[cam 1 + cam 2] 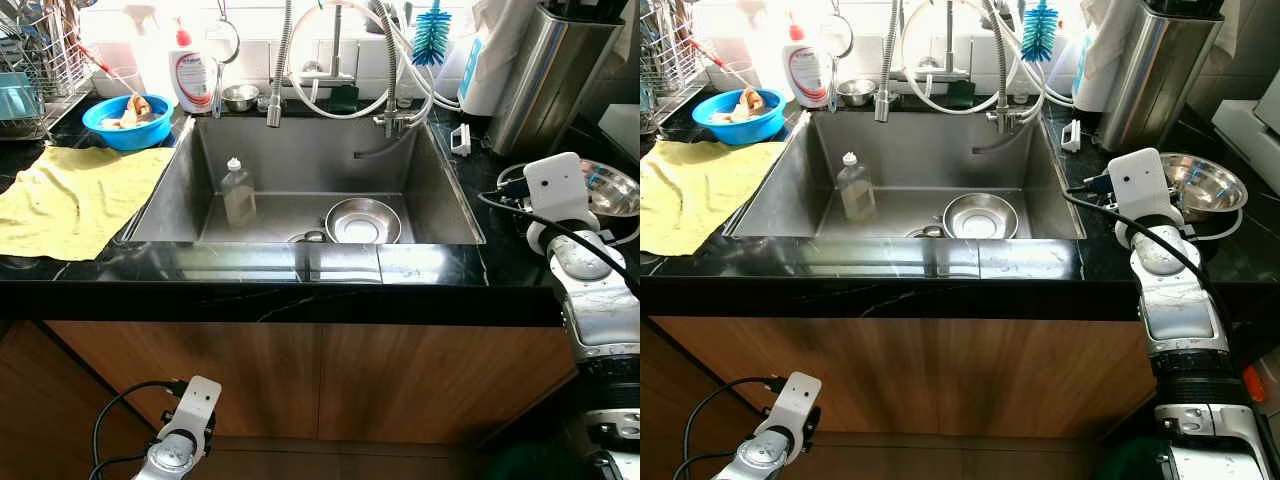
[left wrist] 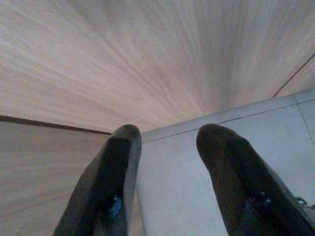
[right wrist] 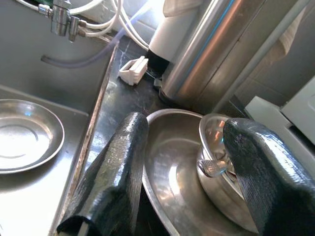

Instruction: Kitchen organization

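Steel bowl (image 3: 182,167) sits on the counter (image 1: 500,250) right of the sink (image 1: 300,180), directly ahead of my right gripper (image 3: 184,172), whose fingers spread wide over its near rim. I judge this arm nearer; my left gripper (image 2: 167,162) hangs open by the cabinet.

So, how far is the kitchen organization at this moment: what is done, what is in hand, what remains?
Little looks done. The steel plate and the clear bottle sit in the sink; the yellow cloth lies on the counter by the blue bowl. In hand: the right gripper, open, hovers over the steel bowl right of the sink, holding nothing. The left gripper hangs idle, open. Nearly everything remains.
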Robot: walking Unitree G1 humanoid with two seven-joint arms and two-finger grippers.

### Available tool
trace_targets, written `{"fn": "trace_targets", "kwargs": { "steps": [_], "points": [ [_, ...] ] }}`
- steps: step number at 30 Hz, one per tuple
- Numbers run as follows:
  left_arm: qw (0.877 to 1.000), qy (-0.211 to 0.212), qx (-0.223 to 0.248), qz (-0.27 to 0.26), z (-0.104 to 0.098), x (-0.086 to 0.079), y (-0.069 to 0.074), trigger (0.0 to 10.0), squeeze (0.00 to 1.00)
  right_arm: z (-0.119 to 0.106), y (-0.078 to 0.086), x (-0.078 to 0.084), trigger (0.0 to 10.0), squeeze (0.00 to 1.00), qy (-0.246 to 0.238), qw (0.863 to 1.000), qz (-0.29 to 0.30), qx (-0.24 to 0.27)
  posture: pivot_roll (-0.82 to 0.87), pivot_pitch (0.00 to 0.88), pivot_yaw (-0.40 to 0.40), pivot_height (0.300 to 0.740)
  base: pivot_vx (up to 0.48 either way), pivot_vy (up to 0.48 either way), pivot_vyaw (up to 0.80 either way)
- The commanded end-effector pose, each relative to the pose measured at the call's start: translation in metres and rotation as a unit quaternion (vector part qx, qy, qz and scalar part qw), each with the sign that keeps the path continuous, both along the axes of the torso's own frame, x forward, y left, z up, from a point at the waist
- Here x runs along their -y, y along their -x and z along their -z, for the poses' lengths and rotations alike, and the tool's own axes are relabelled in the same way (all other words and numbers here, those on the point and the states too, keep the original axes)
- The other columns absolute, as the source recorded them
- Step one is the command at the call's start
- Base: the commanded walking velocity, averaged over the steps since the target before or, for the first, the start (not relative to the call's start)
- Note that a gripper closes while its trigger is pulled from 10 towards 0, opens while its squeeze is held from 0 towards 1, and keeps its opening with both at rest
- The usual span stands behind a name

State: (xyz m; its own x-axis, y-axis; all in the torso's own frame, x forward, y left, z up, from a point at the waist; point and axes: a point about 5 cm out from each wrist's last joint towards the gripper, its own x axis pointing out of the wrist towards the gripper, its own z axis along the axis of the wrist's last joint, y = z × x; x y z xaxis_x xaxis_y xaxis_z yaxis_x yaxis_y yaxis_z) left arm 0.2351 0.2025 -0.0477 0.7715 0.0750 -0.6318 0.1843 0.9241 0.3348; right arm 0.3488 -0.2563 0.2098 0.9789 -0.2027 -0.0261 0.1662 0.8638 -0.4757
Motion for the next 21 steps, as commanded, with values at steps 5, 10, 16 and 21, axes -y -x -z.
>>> {"fn": "trace_targets", "kwargs": {
  "steps": [5, 10, 16, 21],
  "points": [
    [1.000, -0.002, -0.013, -0.001, 0.003, -0.002, 0.004, 10.0, 0.00, -0.003, 0.003, 0.013, 10.0, 0.00, 0.002, 0.999, 0.034, 0.001, -0.06, 0.000, 0.015, 0.740, 0.000, 0.000, 0.00],
    [1.000, -0.001, -0.013, -0.001, 0.003, -0.002, 0.004, 10.0, 0.00, -0.001, 0.004, 0.022, 10.0, 0.00, -0.007, 0.998, 0.067, -0.004, -0.06, 0.000, 0.014, 0.740, 0.000, 0.000, 0.00],
    [1.000, -0.001, -0.013, -0.001, 0.003, -0.002, 0.004, 10.0, 0.00, 0.000, 0.005, 0.023, 10.0, 0.00, -0.012, 0.997, 0.072, -0.005, -0.06, 0.000, 0.015, 0.740, 0.000, 0.000, 0.00],
    [1.000, -0.001, -0.013, -0.001, 0.003, -0.001, 0.003, 10.0, 0.00, 0.001, 0.005, 0.023, 10.0, 0.00, -0.014, 0.997, 0.076, -0.006, -0.06, 0.000, 0.013, 0.740, 0.000, 0.000, 0.00]
  ]
}}
